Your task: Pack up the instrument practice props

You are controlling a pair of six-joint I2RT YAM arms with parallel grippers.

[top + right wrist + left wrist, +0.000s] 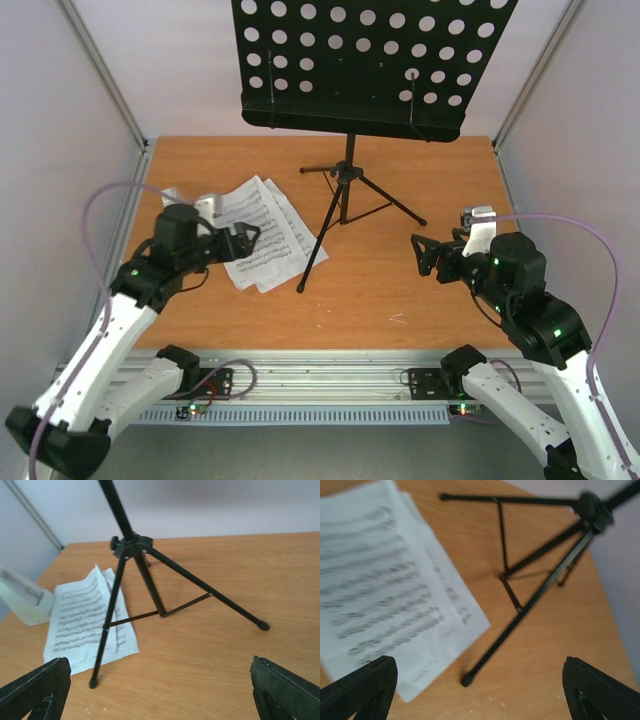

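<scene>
Left claw (477,664) agape over white printed sheet-music pages (385,580)

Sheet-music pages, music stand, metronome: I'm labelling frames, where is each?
sheet-music pages (262,235): top external view, middle of top page.
music stand (360,90): top external view, perforated desk.
metronome (22,597): right wrist view, middle of body.

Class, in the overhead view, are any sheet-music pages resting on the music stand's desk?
No, the perforated desk is bare; the sheet-music pages lie flat on the table beside the tripod legs.
</scene>
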